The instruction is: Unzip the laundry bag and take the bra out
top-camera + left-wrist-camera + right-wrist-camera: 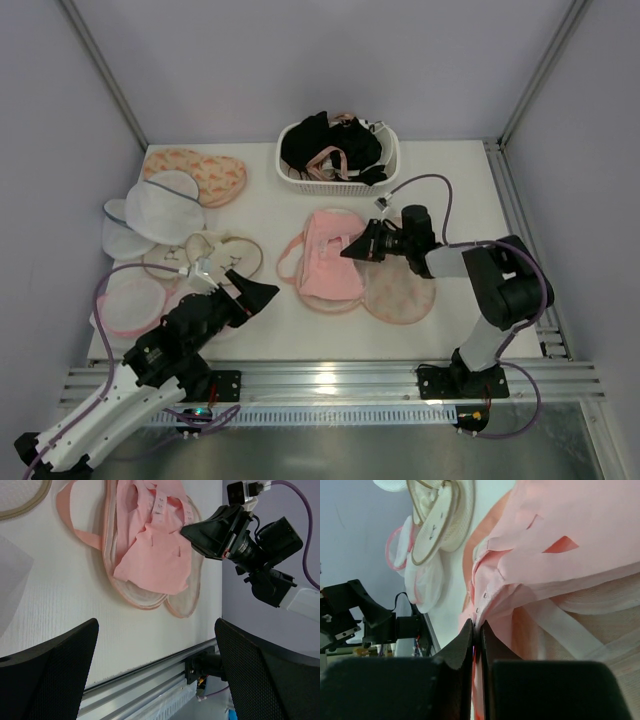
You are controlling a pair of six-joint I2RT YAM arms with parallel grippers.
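Observation:
The laundry bag [402, 292] lies unzipped mid-table, its two round peach halves spread flat. The light pink bra [330, 262] lies crumpled on the left half, the bag's handle looping out to the left. My right gripper [352, 248] is shut on the bra's upper edge; in the right wrist view the closed jaws [476, 625] pinch the pink fabric [570, 525] above the bag's mesh lining [600, 615]. My left gripper [255, 290] is open and empty, left of the bag. In the left wrist view it [156, 625] faces the bra [155, 550] and bag rim [182, 605].
A white basket [335, 186] of black garments stands at the back. A second peach bag [195, 172] lies back left. White mesh bags [160, 210] and cream round bags [205, 255] with pink rims are piled at the left, close to my left arm.

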